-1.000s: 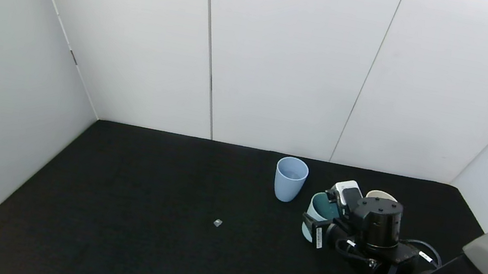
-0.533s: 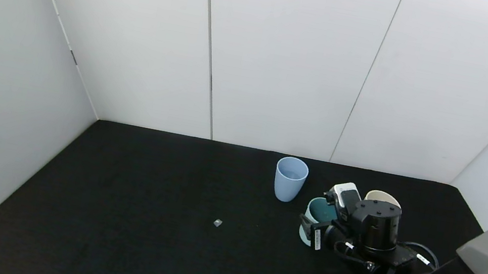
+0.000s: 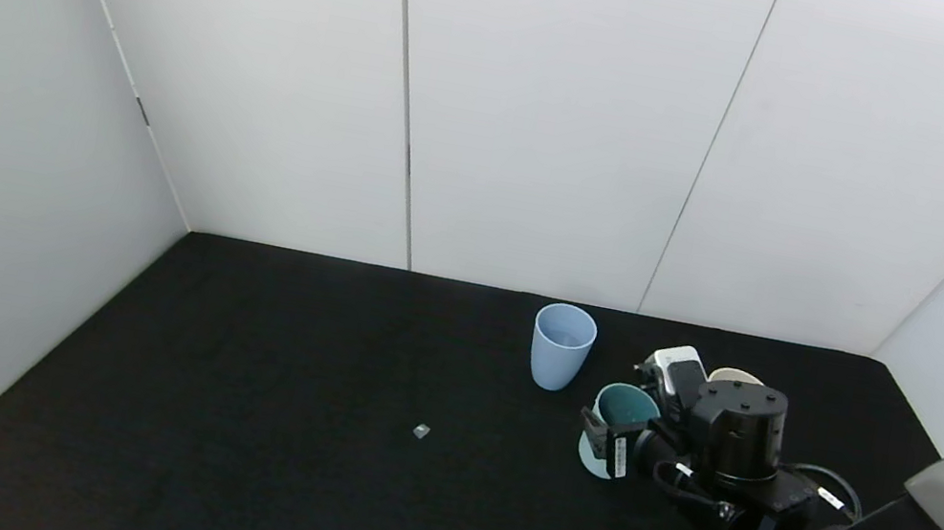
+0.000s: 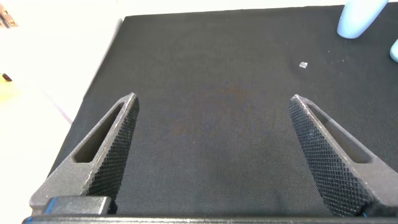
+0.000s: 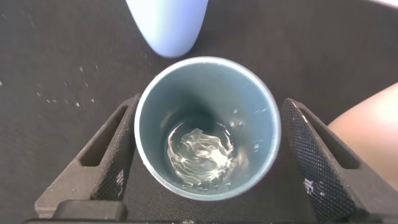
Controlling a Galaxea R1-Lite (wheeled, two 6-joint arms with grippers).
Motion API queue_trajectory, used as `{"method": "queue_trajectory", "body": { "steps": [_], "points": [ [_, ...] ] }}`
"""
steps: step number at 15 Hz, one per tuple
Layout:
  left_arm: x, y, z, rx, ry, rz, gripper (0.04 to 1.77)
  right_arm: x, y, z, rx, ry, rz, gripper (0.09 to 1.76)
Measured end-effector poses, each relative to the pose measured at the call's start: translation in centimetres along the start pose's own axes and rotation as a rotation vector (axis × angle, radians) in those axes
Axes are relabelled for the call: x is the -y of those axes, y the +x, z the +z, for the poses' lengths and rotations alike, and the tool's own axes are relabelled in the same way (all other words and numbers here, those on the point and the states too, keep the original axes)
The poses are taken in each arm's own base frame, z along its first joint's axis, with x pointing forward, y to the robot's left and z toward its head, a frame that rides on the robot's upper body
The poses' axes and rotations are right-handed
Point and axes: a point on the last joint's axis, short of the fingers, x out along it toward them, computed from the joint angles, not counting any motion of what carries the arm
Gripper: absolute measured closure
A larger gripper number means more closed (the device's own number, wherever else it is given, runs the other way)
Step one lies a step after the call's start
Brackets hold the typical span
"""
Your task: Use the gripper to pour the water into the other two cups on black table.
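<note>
My right gripper (image 3: 623, 413) is open, its jaws standing either side of the mint-green cup (image 3: 613, 431), which is still tilted over the black table (image 3: 266, 384). In the right wrist view the cup (image 5: 186, 87) sits between the fingers (image 5: 112, 149) with a little water (image 5: 199, 152) glinting at its bottom. The light blue cup (image 3: 561, 347) stands just beyond and left of it; it also shows in the right wrist view (image 5: 168, 25). The cream-beige cup (image 3: 734, 376) is mostly hidden behind the wrist; its side shows in the right wrist view (image 5: 367, 130). My left gripper (image 4: 212, 98) is open and empty over bare table.
A small grey bit (image 3: 420, 431) lies on the table left of the cups. Small droplets (image 5: 62, 93) dot the cloth beside the mint-green cup. White walls close the table at the back and both sides.
The mint-green cup is still tilted, but the right gripper has opened around it. The right wrist has risen slightly.
</note>
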Motion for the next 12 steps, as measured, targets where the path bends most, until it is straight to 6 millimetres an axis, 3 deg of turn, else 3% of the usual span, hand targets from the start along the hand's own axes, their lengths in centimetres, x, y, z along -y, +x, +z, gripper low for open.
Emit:
{"method": "queue_trajectory", "body": {
  "steps": [7,12],
  "points": [
    [0.0,0.0,0.0,0.000,0.000,0.000,0.09,0.5,-3.1,3.1,0.062,0.011,0.002,0.19],
    [0.0,0.0,0.0,0.000,0.000,0.000,0.09,1.5,-7.0,3.9,0.096,0.022,-0.021,0.17]
  ]
}}
